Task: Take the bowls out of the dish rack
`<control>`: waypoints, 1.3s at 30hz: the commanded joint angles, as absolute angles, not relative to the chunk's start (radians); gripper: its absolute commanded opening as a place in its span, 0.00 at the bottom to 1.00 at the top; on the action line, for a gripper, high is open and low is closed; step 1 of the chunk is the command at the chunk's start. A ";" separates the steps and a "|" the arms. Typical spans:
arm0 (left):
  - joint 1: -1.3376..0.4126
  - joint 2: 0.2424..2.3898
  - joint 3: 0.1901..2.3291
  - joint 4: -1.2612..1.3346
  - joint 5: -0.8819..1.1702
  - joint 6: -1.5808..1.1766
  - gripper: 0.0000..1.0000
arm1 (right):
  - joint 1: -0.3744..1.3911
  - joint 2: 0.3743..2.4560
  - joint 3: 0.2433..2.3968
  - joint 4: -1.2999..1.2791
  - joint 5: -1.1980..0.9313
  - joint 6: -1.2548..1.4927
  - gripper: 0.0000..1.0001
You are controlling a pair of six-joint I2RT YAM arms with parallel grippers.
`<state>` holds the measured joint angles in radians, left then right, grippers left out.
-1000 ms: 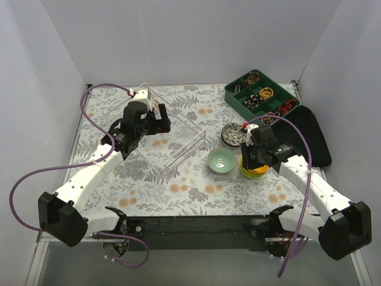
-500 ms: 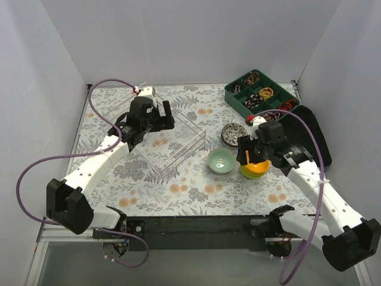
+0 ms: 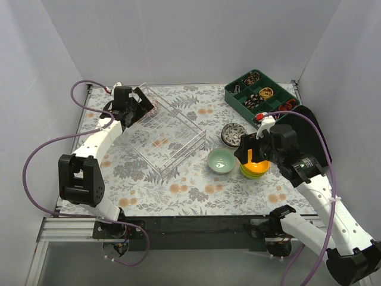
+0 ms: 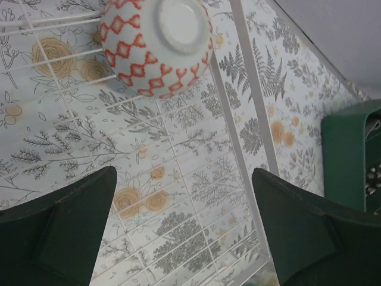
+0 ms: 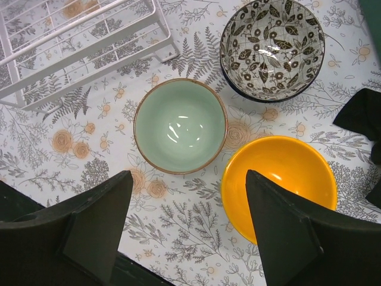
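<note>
The clear dish rack lies left of centre. A red-and-white patterned bowl leans in its far left corner, its foot toward my left wrist camera. My left gripper is open and empty just short of that bowl; in the left wrist view it hangs over the rack's wire floor. An orange bowl sits stacked on a yellow-green bowl beside a pale mint bowl and a dark floral bowl. My right gripper is open and empty above them.
A dark green compartmented tray of small items stands at the back right. A black cloth lies along the right wall. The rack's right corner lies close to the mint bowl. White walls enclose the table.
My left arm has swung to the far left corner of the rack. My right gripper has drawn back and up from the orange bowl, which stays on the stack.
</note>
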<state>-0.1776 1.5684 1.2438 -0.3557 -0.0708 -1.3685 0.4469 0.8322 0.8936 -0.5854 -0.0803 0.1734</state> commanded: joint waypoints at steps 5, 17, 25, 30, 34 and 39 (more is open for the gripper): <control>-0.092 1.661 1.279 -0.219 -0.107 -1.611 0.98 | 0.443 0.815 0.881 -0.523 -0.138 0.115 0.86; -0.077 1.835 1.305 -0.081 -0.190 -1.669 0.98 | 0.445 0.830 0.867 -0.511 -0.212 0.040 0.85; -0.064 1.890 1.286 0.036 -0.199 -1.698 0.98 | 0.445 0.830 0.867 -0.520 -0.256 0.003 0.85; -0.064 1.916 1.258 0.078 -0.176 -1.733 0.98 | 0.445 0.850 0.874 -0.537 -0.256 -0.024 0.85; -0.063 1.943 1.250 0.077 -0.173 -1.750 0.98 | 0.445 0.861 0.881 -0.537 -0.253 -0.028 0.85; -0.064 1.979 1.282 0.009 -0.150 -1.790 0.98 | 0.445 0.873 0.884 -0.535 -0.253 -0.032 0.84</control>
